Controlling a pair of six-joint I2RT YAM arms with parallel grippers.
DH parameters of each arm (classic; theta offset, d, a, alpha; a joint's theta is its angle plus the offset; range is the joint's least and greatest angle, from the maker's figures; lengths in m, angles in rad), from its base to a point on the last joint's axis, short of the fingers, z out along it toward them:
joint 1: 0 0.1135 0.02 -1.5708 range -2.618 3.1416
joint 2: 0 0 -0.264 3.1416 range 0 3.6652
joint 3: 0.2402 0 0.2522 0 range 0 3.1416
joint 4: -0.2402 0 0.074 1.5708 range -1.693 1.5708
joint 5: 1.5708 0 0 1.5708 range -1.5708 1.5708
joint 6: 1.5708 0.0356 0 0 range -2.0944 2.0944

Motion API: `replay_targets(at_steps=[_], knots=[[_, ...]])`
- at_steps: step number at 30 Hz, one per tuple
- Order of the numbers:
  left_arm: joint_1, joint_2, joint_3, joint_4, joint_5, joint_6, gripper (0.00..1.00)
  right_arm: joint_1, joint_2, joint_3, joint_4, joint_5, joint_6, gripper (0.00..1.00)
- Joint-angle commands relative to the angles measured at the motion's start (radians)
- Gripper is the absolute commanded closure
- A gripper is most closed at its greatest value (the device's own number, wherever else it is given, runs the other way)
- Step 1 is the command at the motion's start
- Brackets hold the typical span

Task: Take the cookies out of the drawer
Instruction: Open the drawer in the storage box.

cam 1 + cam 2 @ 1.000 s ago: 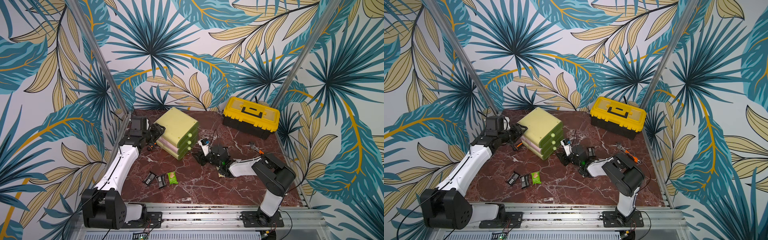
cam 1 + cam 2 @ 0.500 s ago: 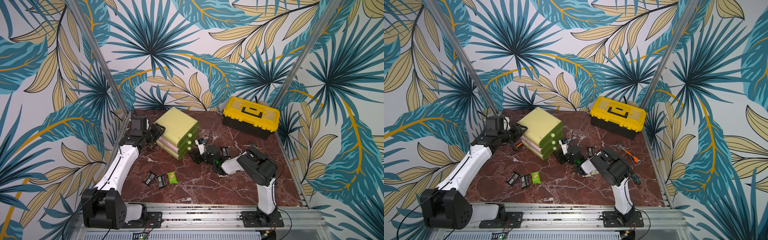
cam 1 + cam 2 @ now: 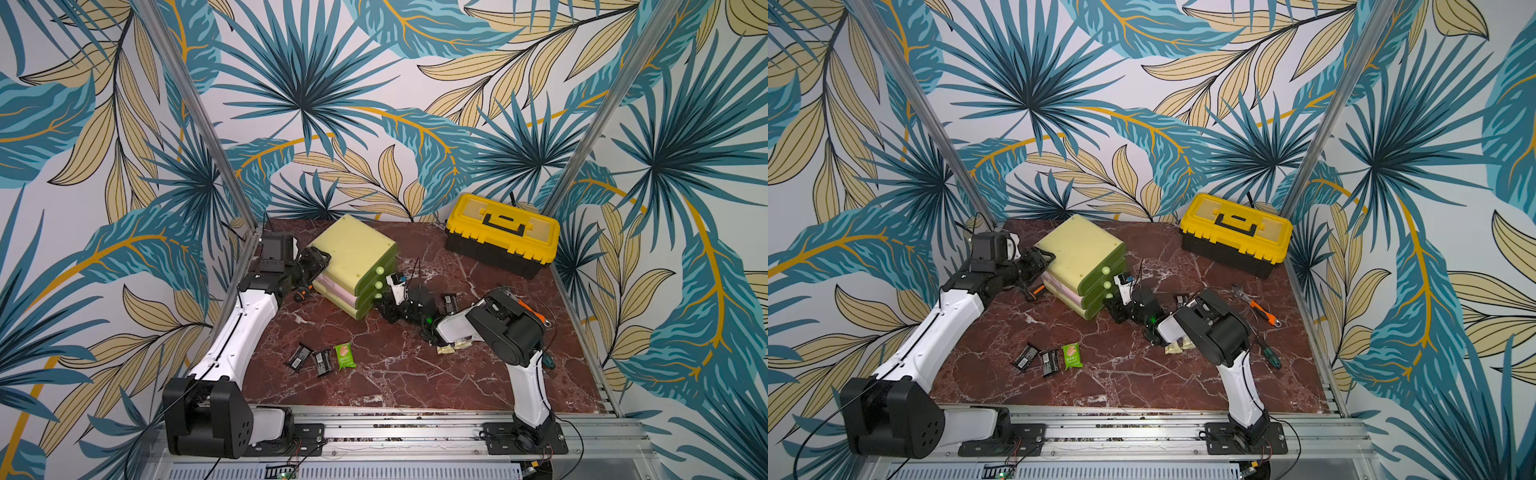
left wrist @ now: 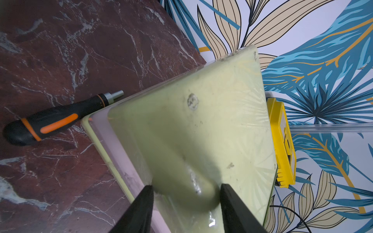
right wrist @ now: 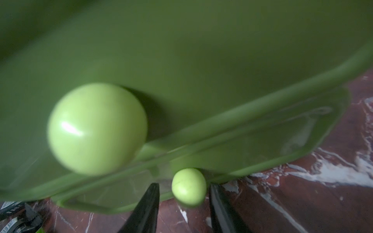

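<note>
The green three-drawer cabinet [image 3: 353, 253] [image 3: 1079, 253] stands at the back left of the table, its drawer fronts flush. My right gripper [image 5: 183, 185] [image 3: 384, 305] is open, with its jaws on either side of the bottom drawer's round knob [image 5: 189, 186] and a gap still showing on one side. My left gripper [image 4: 185, 191] [image 3: 318, 259] is shut on the cabinet's rear corner. Cookies lie on the table: two black packets [image 3: 298, 356] [image 3: 323, 362], a green one [image 3: 345, 356], another black one [image 3: 449, 302], and cream ones [image 3: 451, 347] under the right arm. The inside of the drawers is hidden.
A yellow toolbox [image 3: 500, 235] sits at the back right. An orange-and-black screwdriver [image 4: 50, 125] [image 3: 1034, 293] lies beside the cabinet by the left arm. A wrench [image 3: 1260, 309] and a green-handled screwdriver [image 3: 1271, 357] lie at the right edge.
My right arm has swung left and brought its gripper up to the bottom drawer knob, with the jaws narrowing. The left arm and the cabinet have not moved.
</note>
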Motion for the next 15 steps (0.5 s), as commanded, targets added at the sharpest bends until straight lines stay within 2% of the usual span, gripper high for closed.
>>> replay_targets(at_steps=[1, 6, 15], knots=[[-0.007, 0.029, 0.004, -0.092, 0.011, 0.028, 0.44, -0.007, 0.016, 0.019, 0.003, -0.009, -0.009, 0.58], [-0.006, 0.029, 0.003, -0.092, 0.01, 0.026, 0.44, -0.008, 0.019, 0.024, -0.005, -0.012, -0.021, 0.61], [-0.006, 0.028, 0.002, -0.093, 0.014, 0.028, 0.44, -0.011, 0.015, 0.006, 0.009, -0.012, -0.027, 0.73]])
